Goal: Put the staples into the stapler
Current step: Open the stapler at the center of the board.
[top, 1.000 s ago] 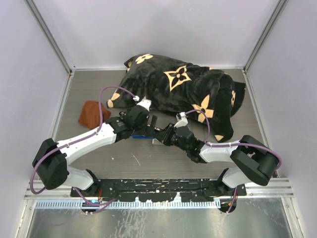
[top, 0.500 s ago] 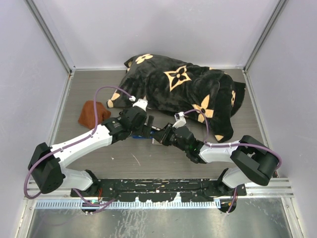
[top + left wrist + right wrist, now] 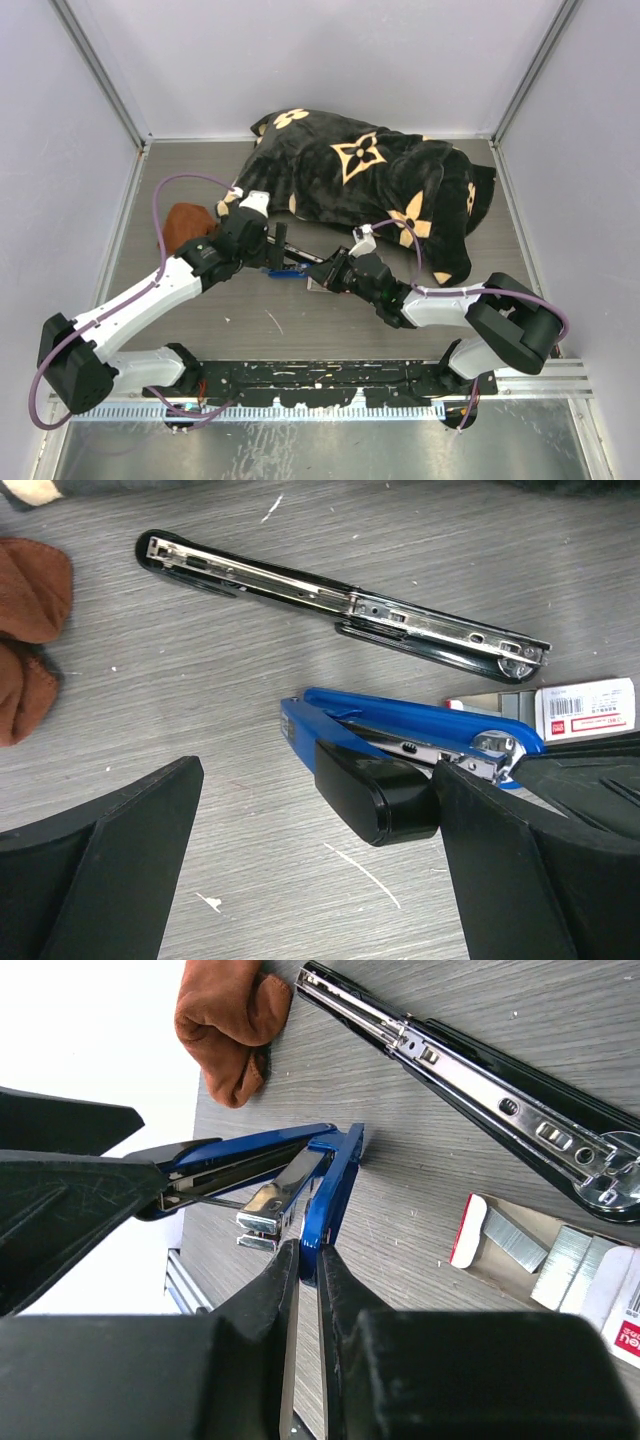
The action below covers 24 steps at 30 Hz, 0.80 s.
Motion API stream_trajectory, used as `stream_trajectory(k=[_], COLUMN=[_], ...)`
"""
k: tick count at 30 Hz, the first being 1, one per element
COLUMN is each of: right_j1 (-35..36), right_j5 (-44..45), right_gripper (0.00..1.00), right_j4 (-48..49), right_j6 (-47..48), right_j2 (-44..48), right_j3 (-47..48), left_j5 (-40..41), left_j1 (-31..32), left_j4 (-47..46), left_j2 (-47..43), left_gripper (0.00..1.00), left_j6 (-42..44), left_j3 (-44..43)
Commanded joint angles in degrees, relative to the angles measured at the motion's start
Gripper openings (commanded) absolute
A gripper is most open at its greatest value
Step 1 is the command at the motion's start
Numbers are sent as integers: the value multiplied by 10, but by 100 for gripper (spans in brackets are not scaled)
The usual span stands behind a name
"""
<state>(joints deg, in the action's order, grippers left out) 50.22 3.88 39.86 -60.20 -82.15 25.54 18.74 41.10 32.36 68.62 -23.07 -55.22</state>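
**Both arms stretched in low, tips close together at the centre.**
My left arm (image 3: 150,295) runs from its base on the near left diagonally forward and to the right, wrist bent down. Its left tool (image 3: 268,246) has the jaws spread as wide as they go, one finger (image 3: 100,880) at each side of the wrist view, gripping nothing. My right arm (image 3: 440,300) folds at the elbow and lies low, pointing left. Its right tool (image 3: 305,1280) is nearly closed, the two fingers pinching the thin base of the blue stapler (image 3: 330,1180).
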Motion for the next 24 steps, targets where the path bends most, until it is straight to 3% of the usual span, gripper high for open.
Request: stream_trajectory(k=[1,10,24], right_j1=[-3,-3,-3], right_j5=[21,19,9], right_gripper=[0,0,0], right_j4=[-31,-28,-16], right_j6=[12,10,7], right_j2=[-4,-15,-42], right_j3=[-4,-5,6], left_j5=[51,116,113], left_j1=[-21,-75,-181], left_j4=[30,47,-20], left_j2=[-16,-6,-2], left_gripper=[99,100,98], left_j6=[22,16,-14], left_j3=[13,35,106])
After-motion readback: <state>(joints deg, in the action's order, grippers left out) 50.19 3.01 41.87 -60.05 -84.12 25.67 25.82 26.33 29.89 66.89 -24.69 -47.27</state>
